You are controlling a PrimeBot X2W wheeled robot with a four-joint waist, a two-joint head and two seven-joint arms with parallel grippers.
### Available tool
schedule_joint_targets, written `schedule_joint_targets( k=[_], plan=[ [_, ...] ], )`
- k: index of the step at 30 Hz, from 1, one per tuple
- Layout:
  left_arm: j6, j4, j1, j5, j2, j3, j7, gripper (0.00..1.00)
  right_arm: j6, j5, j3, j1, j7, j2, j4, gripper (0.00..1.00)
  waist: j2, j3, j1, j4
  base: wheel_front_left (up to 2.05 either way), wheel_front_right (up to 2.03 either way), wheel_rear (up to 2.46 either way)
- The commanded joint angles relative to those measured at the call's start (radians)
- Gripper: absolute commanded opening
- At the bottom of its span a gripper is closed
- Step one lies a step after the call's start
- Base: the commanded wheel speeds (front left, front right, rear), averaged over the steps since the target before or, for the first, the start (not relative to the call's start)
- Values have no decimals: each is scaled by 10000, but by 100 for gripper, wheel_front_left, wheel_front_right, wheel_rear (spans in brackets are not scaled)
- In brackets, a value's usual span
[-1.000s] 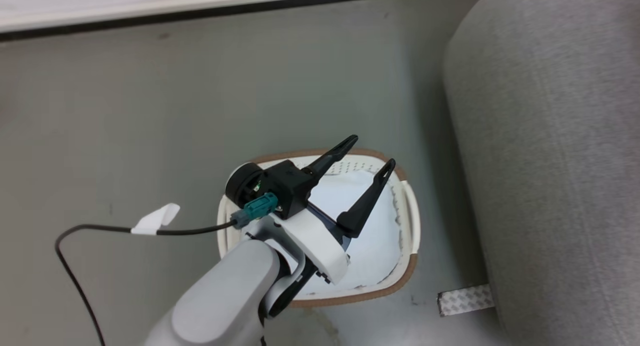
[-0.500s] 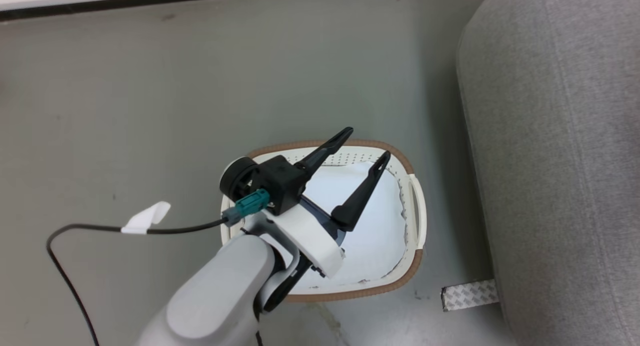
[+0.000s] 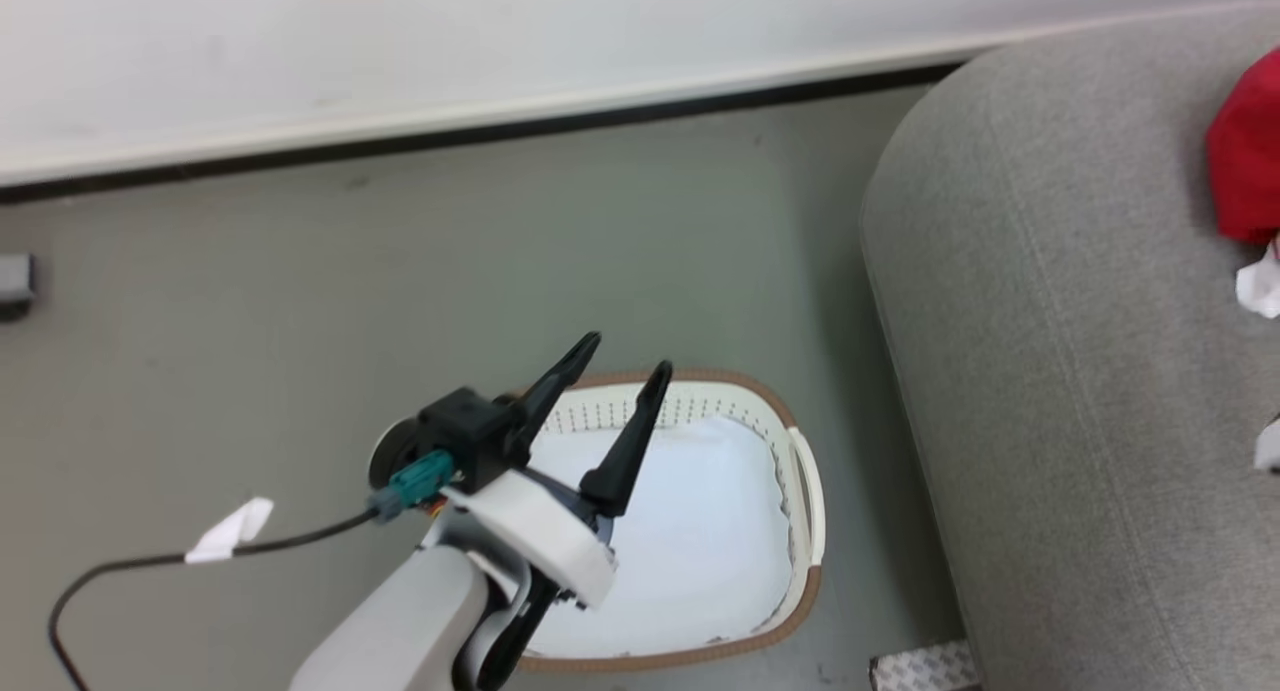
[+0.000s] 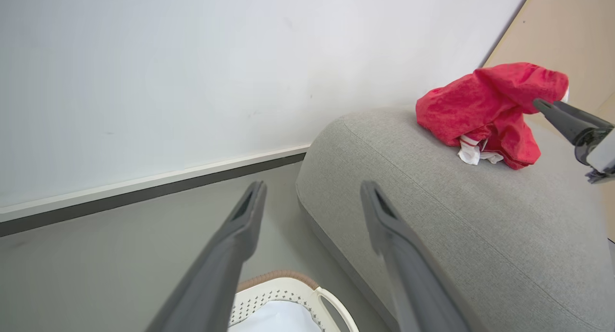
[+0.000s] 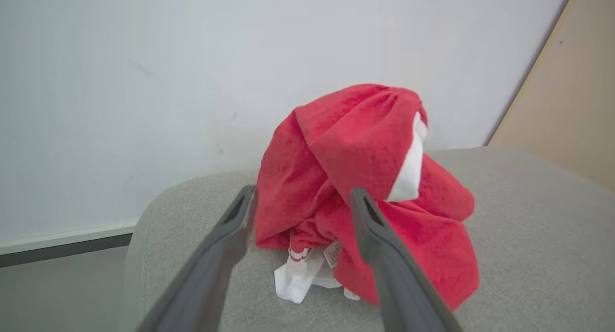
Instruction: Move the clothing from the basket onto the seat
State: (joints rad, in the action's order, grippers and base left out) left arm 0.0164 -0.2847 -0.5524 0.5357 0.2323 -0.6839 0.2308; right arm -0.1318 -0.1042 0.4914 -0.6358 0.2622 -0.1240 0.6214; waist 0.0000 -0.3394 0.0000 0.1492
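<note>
Clothing (image 3: 1245, 161) on seat (image 3: 1050, 371) has entered head view after camera shift.

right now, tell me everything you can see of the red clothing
The clothing is a bright red, soft, towel-like fabric with white trim and a small white tag, crumpled into a loose upright heap. It rests on the grey sofa, near its rounded end. The open right end effector frames it; contact is unclear.

Clothing (image 5: 365, 192) lies on seat (image 3: 1050, 371). Basket (image 3: 805, 491) stands on floor (image 3: 300, 301), just L of seat, w/ cloth (image 3: 700, 531) inside. Wall (image 3: 400, 41) runs behind floor & seat. Left gripper (image 3: 629, 354) hangs over basket's L rim. Right gripper (image 5: 303, 191) sits just beside clothing.
</note>
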Motion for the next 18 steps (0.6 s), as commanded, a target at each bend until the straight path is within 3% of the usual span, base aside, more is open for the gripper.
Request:
schedule_joint_targets(
  k=[1,8,18],
  plan=[
    [-14,-36,242,147,98,60,125,100,22,157,-68,358,33,54,-278,100,0,483,0,-42,0,0,0],
    [-434,-186,1345,145,144,838,328,100,22,80,-861,2272,36,498,-2016,100,0,1641,0,-212,0,0,0],
    [-934,181,3405,-753,-203,2807,337,100,22,373,-2236,3995,35,705,-2536,100,0,3161,0,-554,0,0,0]
  ],
)
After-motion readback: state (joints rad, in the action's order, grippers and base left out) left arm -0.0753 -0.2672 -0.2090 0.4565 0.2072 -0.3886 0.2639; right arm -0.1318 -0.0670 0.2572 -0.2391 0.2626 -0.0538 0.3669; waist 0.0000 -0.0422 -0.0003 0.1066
